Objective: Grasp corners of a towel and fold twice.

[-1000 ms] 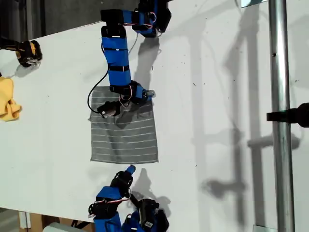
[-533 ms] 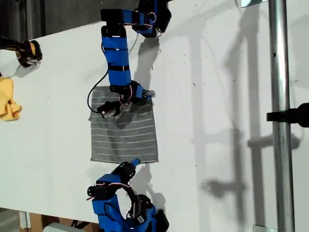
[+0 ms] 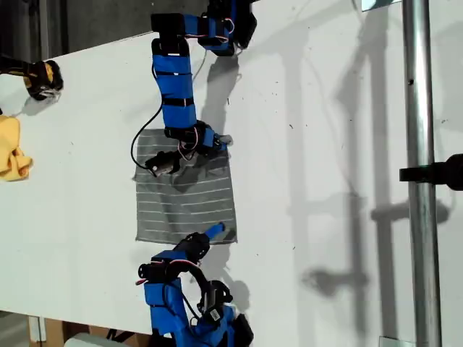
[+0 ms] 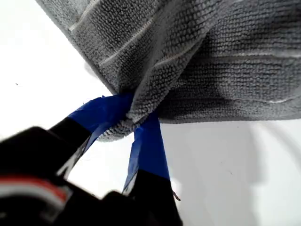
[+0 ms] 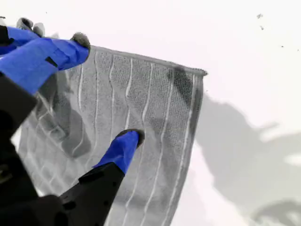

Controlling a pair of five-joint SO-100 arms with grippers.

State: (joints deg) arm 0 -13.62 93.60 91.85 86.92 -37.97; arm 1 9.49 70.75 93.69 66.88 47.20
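Observation:
The grey striped towel [image 3: 184, 202] lies flat on the white table. My first gripper [image 3: 221, 141] reaches down from the top of the exterior view and is shut on the towel's upper right corner there. In the first wrist view, the blue fingers [image 4: 134, 110] pinch a bunched fold of towel [image 4: 225, 61]. My second gripper [image 3: 215, 231] comes up from the bottom of the exterior view and hangs open over the towel's lower right part. In the second wrist view, its fingertips [image 5: 106, 89] are spread over the towel [image 5: 155, 103], a little in from a free corner [image 5: 200, 73].
A yellow cloth [image 3: 13, 148] and a black-and-yellow object [image 3: 43, 78] sit at the exterior view's left edge. A metal pole [image 3: 419, 173] with a black clamp [image 3: 438, 173] stands at the exterior view's right. The table's far edge runs along the top.
My second gripper has moved from off the towel's lower edge up and to the exterior view's right, onto the lower right part. The first gripper has stayed shut on its corner.

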